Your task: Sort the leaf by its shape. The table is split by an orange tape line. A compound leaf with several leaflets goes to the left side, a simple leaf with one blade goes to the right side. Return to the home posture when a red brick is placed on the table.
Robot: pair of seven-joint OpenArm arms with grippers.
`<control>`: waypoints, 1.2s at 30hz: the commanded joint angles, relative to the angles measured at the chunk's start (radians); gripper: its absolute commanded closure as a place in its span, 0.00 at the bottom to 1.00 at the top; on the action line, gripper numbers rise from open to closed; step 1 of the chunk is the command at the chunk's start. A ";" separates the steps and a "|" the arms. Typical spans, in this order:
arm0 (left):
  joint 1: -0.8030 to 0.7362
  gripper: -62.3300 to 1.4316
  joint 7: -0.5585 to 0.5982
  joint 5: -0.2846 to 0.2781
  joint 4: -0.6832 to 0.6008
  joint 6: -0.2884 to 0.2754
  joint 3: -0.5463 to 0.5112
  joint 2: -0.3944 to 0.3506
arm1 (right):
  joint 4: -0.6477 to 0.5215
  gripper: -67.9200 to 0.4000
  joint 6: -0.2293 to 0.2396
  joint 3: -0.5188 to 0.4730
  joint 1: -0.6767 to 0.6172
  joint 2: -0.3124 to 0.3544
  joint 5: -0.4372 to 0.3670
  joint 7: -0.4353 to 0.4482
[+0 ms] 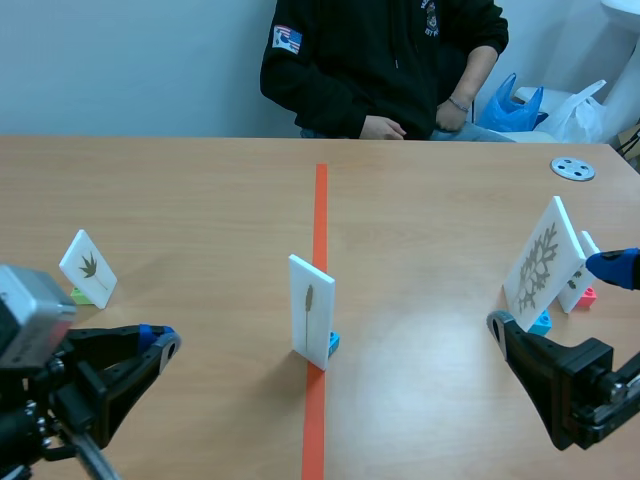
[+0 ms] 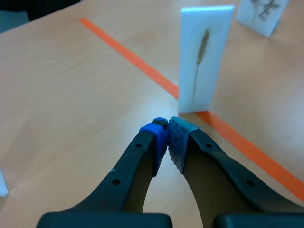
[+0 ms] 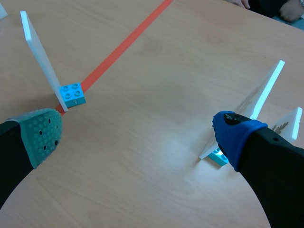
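Leaf card (image 1: 311, 310) is the piece in question, so begin at the left gripper (image 2: 168, 135): its pads are pressed together with nothing between them. It sits low over the table on the left half, pointing at the card's face. Just ahead of it the card stands upright on the orange tape line (image 1: 320, 200), propped on a small blue brick (image 3: 72, 93), neither side claimed yet. It shows one slim blade on a long stalk, which reads as a simple leaf, so I judge it belongs on the right.

The right gripper (image 3: 137, 133) is spread wide and holds nothing. One finger is near the brick and the other is close beside a second card (image 1: 543, 262) showing a deeply divided leaf. Another small card (image 1: 88, 267) stands far out on the left.

The step looks like the approach before the grasp. The next move calls for open fingers set around the card's thin edges or its brick. It then needs a gentle carry, well clear of the card already standing on the right.
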State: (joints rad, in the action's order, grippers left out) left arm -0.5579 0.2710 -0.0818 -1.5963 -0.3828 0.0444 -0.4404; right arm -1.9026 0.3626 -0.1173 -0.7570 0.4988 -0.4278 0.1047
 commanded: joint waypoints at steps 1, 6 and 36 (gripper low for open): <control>-0.032 0.91 0.016 -0.029 -0.041 -0.024 -0.026 -0.011 | -0.019 0.00 0.000 -0.006 0.012 0.005 -0.006 0.014; -0.137 0.91 0.016 -0.037 -0.146 -0.127 -0.109 -0.043 | -0.019 0.00 0.000 -0.006 0.012 0.005 -0.006 0.014; 0.106 0.00 0.016 -0.021 0.050 -0.204 0.009 0.011 | -0.019 0.00 0.000 -0.006 0.012 0.005 -0.006 0.014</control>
State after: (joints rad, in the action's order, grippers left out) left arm -0.4694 0.2733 -0.0952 -1.5509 -0.5877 0.0483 -0.4324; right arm -1.9026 0.3626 -0.1173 -0.7570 0.4988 -0.4278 0.1047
